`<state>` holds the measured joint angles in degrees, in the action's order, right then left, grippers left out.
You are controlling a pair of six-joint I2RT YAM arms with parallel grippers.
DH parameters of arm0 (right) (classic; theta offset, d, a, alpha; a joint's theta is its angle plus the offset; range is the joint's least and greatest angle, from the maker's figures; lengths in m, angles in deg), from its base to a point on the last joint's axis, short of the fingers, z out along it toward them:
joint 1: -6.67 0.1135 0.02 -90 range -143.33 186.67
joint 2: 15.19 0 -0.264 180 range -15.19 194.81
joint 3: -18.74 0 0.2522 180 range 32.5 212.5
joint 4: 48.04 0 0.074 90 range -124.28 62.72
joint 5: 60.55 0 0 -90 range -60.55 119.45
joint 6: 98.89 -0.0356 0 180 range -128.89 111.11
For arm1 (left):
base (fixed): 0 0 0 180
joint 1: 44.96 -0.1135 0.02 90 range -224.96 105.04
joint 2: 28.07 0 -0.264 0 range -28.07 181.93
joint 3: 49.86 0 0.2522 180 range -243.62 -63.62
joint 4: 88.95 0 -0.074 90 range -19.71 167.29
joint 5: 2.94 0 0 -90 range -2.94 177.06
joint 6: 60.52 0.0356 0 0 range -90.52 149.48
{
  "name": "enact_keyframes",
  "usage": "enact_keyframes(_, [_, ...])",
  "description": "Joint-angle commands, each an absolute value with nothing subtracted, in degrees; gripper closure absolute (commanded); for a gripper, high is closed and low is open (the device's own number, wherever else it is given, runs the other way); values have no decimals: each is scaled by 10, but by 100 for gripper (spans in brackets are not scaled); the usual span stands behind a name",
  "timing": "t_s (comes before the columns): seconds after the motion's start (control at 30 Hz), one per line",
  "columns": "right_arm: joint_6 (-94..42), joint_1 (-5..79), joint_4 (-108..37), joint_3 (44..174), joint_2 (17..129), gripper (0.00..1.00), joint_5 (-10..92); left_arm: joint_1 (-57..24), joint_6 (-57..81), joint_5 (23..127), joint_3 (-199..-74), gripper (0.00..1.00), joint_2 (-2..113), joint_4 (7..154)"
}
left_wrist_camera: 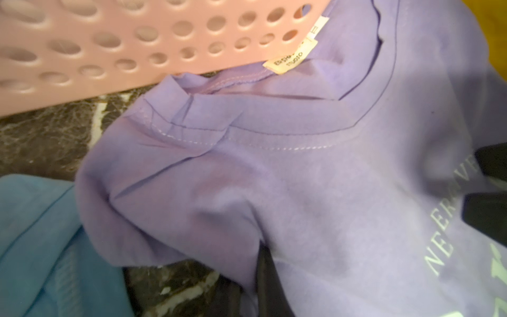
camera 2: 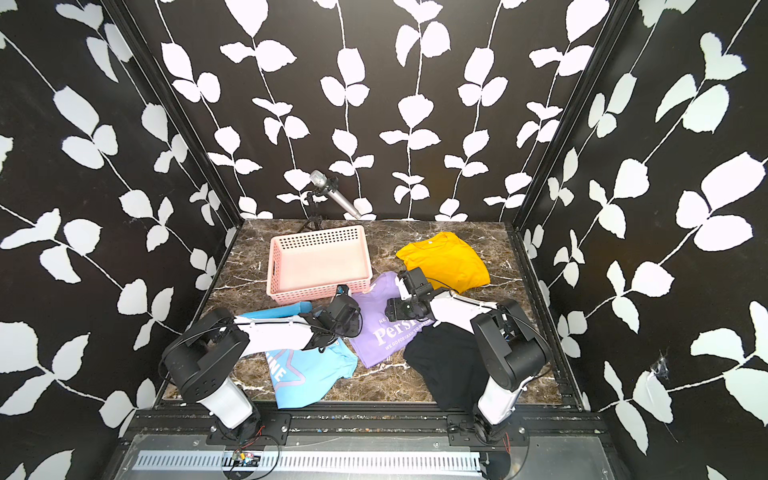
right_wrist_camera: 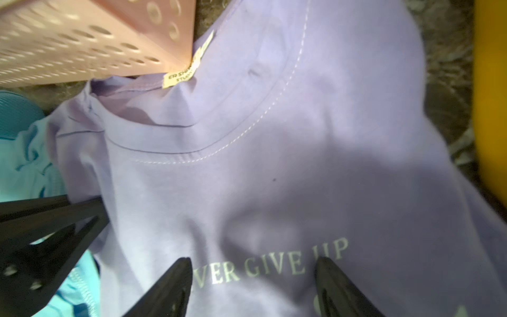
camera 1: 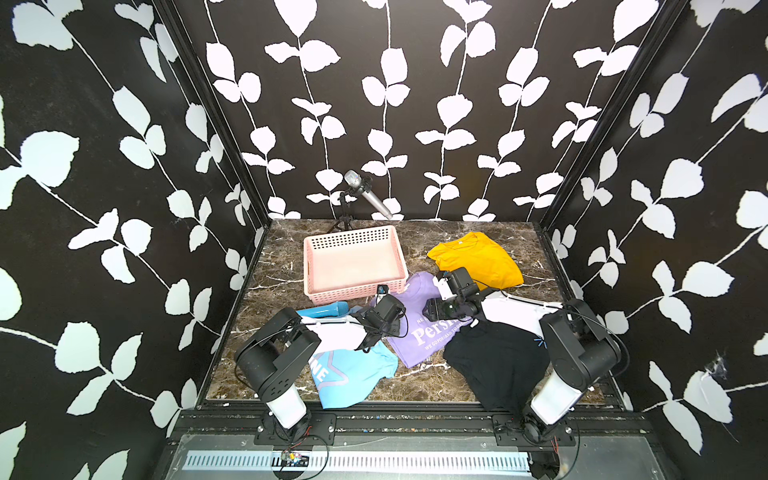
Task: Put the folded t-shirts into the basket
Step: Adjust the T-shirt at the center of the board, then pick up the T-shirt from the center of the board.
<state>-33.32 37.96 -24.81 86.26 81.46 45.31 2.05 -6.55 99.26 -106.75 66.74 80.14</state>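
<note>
The left gripper (left_wrist_camera: 266, 270) has its jaws together at the lilac shirt's (camera 1: 417, 301) edge, seemingly pinching a fold, though fabric hides the tips. The right gripper (right_wrist_camera: 252, 285) hangs with jaws apart over the print. The lilac shirt lies on the table (camera 1: 274, 266), collar against the basket's (camera 1: 345, 293) near wall. The yellow shirt (camera 1: 478, 257), black shirt (camera 1: 498, 361) and blue shirt (camera 1: 353, 374) lie outside it.

Pink basket (camera 1: 353, 293), white-lettered lilac tee (camera 1: 417, 347), star-printed light blue tee (camera 1: 353, 374), black tee (camera 1: 494, 361), mustard tee (camera 1: 478, 253), brown-marbled worktop (camera 1: 274, 266).
</note>
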Motion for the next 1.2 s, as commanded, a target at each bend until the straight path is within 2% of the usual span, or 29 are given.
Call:
enact_keyframes(0.0, [-318, 372, -202, 891, 790, 23, 443, 5, -16, 912, -1066, 100, 652, 753])
enact_keyframes(0.1, [-291, 349, -176, 931, 802, 21, 439, -11, 5, 863, -1066, 100, 645, 729])
enact_keyframes(0.4, [-218, 323, -95, 1064, 898, 22, 453, -28, 64, 838, -1078, 100, 607, 647])
enact_keyframes(0.57, [-196, 323, -79, 1135, 964, 23, 465, -31, 70, 828, -1076, 100, 604, 642])
enact_keyframes(0.93, [-144, 323, -29, 1239, 1067, 23, 426, -32, 64, 811, -1076, 100, 625, 662])
enact_keyframes(1.03, [-141, 323, -27, 1251, 1084, 27, 441, -31, 63, 808, -1077, 100, 631, 666])
enact_keyframes(1.17, [-141, 324, -27, 1254, 1102, 37, 468, -31, 61, 807, -1079, 100, 634, 670])
